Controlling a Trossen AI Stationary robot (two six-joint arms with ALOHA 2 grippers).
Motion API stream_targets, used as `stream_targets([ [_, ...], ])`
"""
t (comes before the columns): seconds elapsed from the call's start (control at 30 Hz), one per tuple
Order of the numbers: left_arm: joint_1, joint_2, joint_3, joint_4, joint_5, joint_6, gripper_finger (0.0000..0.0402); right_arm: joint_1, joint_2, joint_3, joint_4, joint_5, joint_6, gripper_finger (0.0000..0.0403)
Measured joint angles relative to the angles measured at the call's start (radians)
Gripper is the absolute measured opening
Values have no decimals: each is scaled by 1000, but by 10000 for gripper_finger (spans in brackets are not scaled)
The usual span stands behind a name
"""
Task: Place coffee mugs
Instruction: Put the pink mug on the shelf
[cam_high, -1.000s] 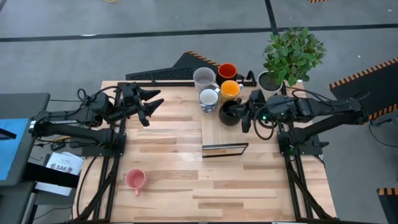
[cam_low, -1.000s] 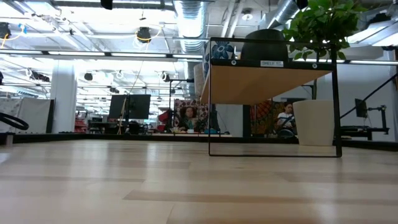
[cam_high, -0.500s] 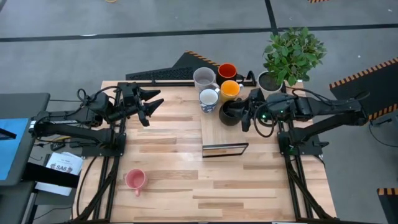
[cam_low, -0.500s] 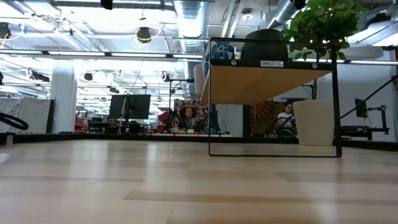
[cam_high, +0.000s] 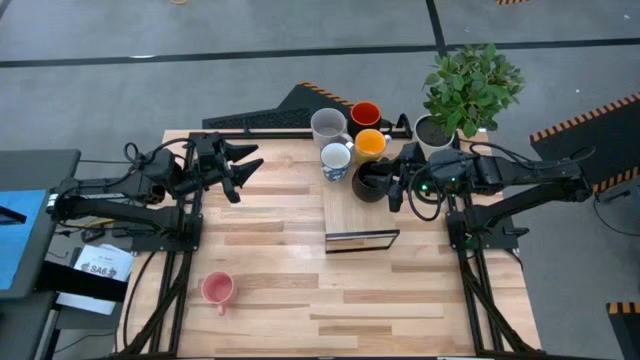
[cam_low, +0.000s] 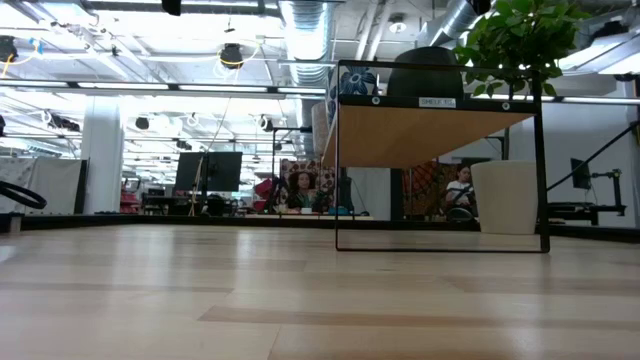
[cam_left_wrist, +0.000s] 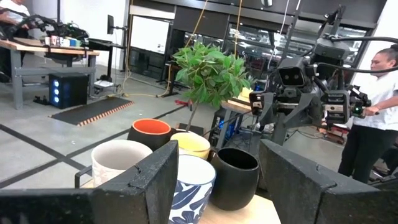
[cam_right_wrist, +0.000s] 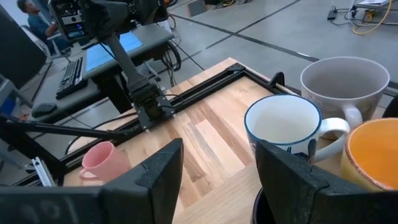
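Five coffee mugs stand on their bases, close together, on a raised wooden shelf (cam_high: 352, 212) at the table's far middle: pale grey (cam_high: 328, 125), red-orange (cam_high: 365, 113), yellow-orange (cam_high: 371, 144), white with blue outside (cam_high: 336, 157) and glossy black (cam_high: 368, 181). A pink mug (cam_high: 217, 289) lies on the table near its left front. My right gripper (cam_high: 394, 187) is open just to the right of the black mug; its wrist view shows the mug's rim (cam_right_wrist: 260, 213) low between the fingers. My left gripper (cam_high: 244, 165) hangs open at the far left, pointing at the shelf.
A white pot with a green plant (cam_high: 466, 88) stands at the table's far right corner, just behind my right arm. The shelf stands on thin black legs (cam_low: 338, 160) with open room under it. Bare tabletop spreads across the near half.
My right gripper has opened beside the black mug, which stays standing on the shelf.
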Motion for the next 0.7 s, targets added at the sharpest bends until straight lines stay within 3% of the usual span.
stream_targets([
  [0.17, 0, 0, 0, 0, 0, -8, 206, 0, 0, 0, 0, -8, -2, 227],
  [0.3, 0, 0, 0, 0, 0, -11, 206, 0, 0, 0, -10, -99, -45, 226],
  [0.7, 0, 0, 0, 1, 0, -24, 206, -44, -91, -2, -46, -208, -147, 226],
])
